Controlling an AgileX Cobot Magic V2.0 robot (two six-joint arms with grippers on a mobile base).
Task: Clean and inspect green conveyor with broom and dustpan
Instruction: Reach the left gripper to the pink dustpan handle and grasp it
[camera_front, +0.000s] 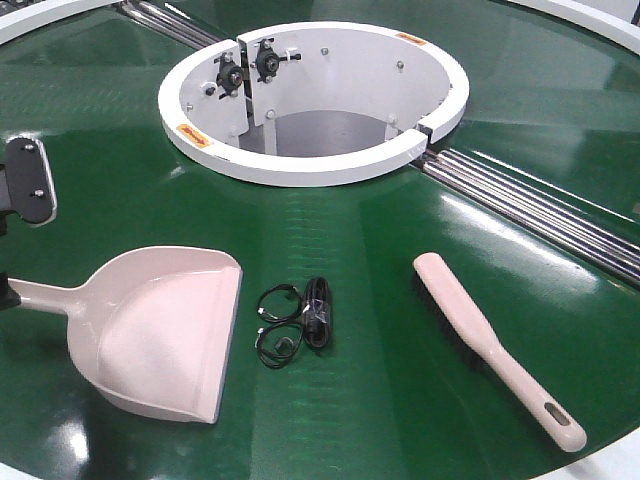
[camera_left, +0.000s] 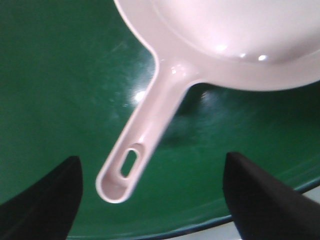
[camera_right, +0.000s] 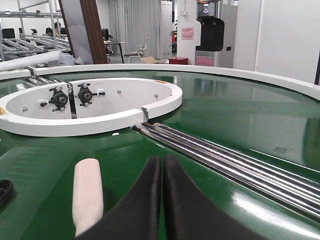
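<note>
Dustpan (camera_front: 165, 330), wide beige-pink plastic scoop, lies flat on shiny dark-green conveyor belt (camera_front: 380, 400), left of black cable tangle (camera_front: 300, 322). Slim beige broom (camera_front: 490, 345) with black bristles lies right of tangle. White round rim (camera_front: 300, 165) behind tangle. Left gripper (camera_left: 151, 156) spread wide, either side of dustpan handle end, not touching. Right gripper (camera_right: 162, 167) pressed together, pinching nothing.

The dustpan (camera_front: 160, 330) handle is cut off at the front view's 9 o'clock edge; its pan is cropped at 12 and 3 o'clock and blurred in the left wrist view. The broom (camera_right: 87, 192) is partly hidden by the right gripper (camera_right: 162, 162) in the right wrist view.
</note>
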